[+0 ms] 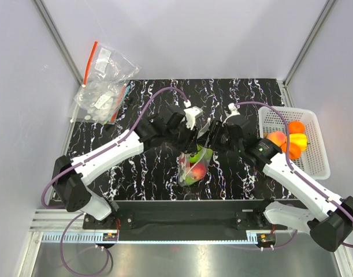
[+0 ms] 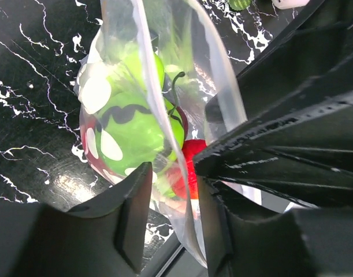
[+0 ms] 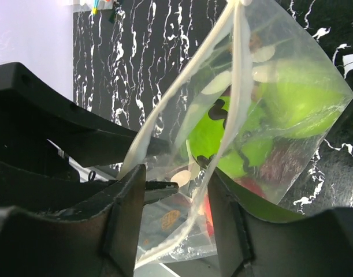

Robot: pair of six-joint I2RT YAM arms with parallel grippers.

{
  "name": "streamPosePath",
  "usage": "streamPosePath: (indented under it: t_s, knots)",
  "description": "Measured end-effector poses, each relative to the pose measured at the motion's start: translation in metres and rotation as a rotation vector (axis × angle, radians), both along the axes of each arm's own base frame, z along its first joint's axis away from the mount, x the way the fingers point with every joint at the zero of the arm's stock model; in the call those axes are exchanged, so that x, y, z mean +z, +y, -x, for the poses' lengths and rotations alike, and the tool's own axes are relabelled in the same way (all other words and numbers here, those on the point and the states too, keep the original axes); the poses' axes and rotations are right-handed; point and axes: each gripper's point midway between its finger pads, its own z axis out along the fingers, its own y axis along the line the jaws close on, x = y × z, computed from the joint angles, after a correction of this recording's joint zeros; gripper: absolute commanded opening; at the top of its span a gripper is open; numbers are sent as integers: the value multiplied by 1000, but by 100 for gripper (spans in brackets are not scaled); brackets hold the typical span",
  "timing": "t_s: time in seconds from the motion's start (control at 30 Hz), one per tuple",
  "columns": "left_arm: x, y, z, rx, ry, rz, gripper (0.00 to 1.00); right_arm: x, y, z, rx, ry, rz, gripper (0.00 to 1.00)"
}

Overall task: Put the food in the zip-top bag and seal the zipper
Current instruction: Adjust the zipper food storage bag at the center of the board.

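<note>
From above: one black marble table (image 1: 245, 95), and the two arms meet over its middle. The left claw (image 1: 193, 137) and right claw (image 1: 212, 137) sit close together right above the one dotted bag (image 1: 194, 168), which lies near the middle of the table, a bit toward the front edge, with green and red food (image 1: 197, 156) inside. There's one white basket (image 1: 322, 157) at the right edge with what looks like four pieces: two orange, one yellow, one peachy red. One clear bag with a red strip (image 1: 104, 81) sits at the back left corner.

Left wrist: the left claw (image 2: 173, 173) has a narrow gap and the bag (image 2: 124, 40) film runs through it, not squeezed as far as I can see. I count two green pieces and one red one.

Right wrist: the right claw (image 3: 175, 176) is parted too, and the pale zipper (image 3: 237, 86) hangs down between its fingers (image 3: 127, 225).
</note>
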Motion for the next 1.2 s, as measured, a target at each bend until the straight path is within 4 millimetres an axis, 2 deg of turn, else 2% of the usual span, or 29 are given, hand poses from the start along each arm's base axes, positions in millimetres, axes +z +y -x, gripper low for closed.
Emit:
streamPosePath:
  t_s: [0.1, 0.23, 0.3, 0.47, 0.63, 0.8, 0.9, 0.93, 1.0, 1.2]
  knots:
    - [0, 1, -2, 4, -2, 3, 45, 0, -3, -3, -22, -5, 8, 68]
    - [5, 3, -1, 8, -21, 25, 48, -1, -7, -9, -66, -12, 16, 72]
    - [7, 6, 1, 8, -32, 39, 50, 0, -10, -12, -92, -14, 18, 81]
    - [16, 11, 6, 8, -67, 79, 53, 3, -14, -17, -145, -19, 15, 83]
    - [23, 9, 4, 4, -87, 105, 55, 8, -16, -20, -181, -13, -2, 85]
    - [26, 6, 3, -2, -101, 119, 63, 9, -18, -22, -208, 12, 6, 87]
    - [26, 4, 6, -13, -104, 115, 64, 12, -14, -26, -211, 23, 10, 82]
    - [26, 2, 8, -21, -106, 113, 64, 12, -13, -27, -212, 27, 12, 78]
    - [29, -5, 12, -43, -115, 112, 64, 10, -11, -29, -213, 37, 17, 59]
    - [30, -20, 20, -82, -128, 105, 67, 3, -10, -30, -221, 62, 23, 32]
